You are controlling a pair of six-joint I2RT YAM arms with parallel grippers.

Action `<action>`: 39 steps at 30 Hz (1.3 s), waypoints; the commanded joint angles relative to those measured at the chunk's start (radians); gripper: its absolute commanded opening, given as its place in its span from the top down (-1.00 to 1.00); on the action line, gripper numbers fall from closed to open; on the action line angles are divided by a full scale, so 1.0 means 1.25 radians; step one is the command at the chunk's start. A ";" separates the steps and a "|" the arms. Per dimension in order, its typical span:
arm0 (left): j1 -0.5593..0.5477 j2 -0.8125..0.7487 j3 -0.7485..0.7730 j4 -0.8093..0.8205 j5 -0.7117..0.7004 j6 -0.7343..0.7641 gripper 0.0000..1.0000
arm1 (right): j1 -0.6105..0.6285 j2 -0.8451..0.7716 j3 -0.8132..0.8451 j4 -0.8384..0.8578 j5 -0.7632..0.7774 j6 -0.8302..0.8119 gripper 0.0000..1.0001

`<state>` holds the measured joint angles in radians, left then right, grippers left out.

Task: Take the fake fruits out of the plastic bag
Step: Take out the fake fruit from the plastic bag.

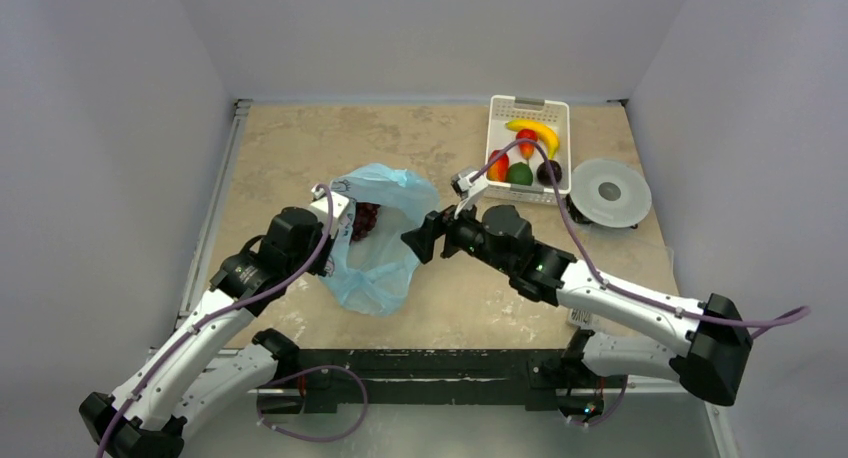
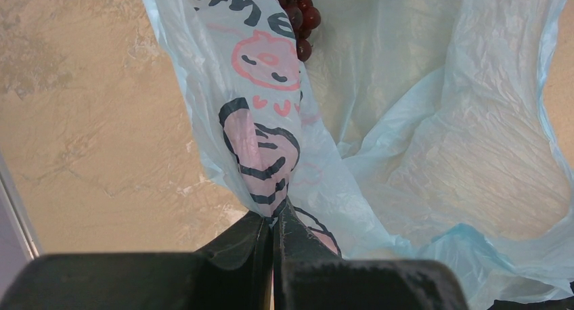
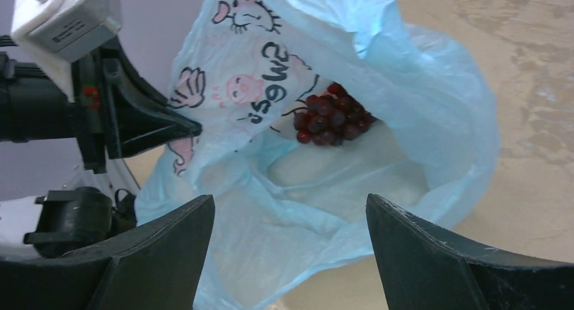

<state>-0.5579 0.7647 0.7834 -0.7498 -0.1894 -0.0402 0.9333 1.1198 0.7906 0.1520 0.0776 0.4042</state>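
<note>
The light-blue plastic bag [image 1: 385, 248] lies open on the table between my arms. A dark red-purple grape bunch [image 1: 366, 220] sits inside it near the left rim; it also shows in the right wrist view [image 3: 330, 117] and at the top of the left wrist view [image 2: 298, 19]. My left gripper [image 2: 274, 218] is shut on the bag's printed edge [image 2: 260, 147] and holds it up. My right gripper [image 3: 291, 202] is open and empty, facing the bag's mouth [image 3: 420, 100] from the right, apart from the grapes. A red-orange oval fruit [image 1: 498, 165] and a green round fruit [image 1: 519, 174] lie in the basket.
A white slotted basket [image 1: 500, 113] stands at the back right and also holds a yellow banana [image 1: 535, 130], a small red fruit [image 1: 526, 141] and a dark fruit [image 1: 548, 172]. A grey round dish [image 1: 609, 191] sits right of it. Grey walls enclose the table.
</note>
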 commanded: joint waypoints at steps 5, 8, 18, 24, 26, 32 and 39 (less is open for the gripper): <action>-0.003 -0.014 0.029 0.010 0.003 0.007 1.00 | 0.086 0.143 0.000 0.226 0.000 0.107 -0.58; -0.003 -0.014 0.030 0.009 0.002 0.005 1.00 | 0.090 0.228 0.016 0.257 0.052 0.180 -0.49; -0.004 -0.014 0.030 0.009 0.007 0.003 1.00 | 0.090 0.387 0.083 0.313 0.189 0.329 -0.35; -0.004 -0.016 0.030 0.009 0.005 0.001 1.00 | 0.090 0.512 0.155 0.360 0.179 0.354 -0.39; -0.004 -0.014 0.032 0.009 0.003 0.001 1.00 | 0.090 0.544 0.183 0.344 0.184 0.353 -0.39; -0.004 -0.010 0.033 0.007 0.004 0.001 1.00 | 0.090 0.645 0.256 0.289 0.267 0.352 -0.50; -0.003 0.003 0.033 0.010 0.018 0.001 1.00 | 0.090 0.755 0.363 0.255 0.310 0.332 -0.54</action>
<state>-0.5579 0.7570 0.7834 -0.7498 -0.1864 -0.0406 1.0462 2.0289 1.1603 0.4839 0.3874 0.8261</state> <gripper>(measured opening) 0.003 0.769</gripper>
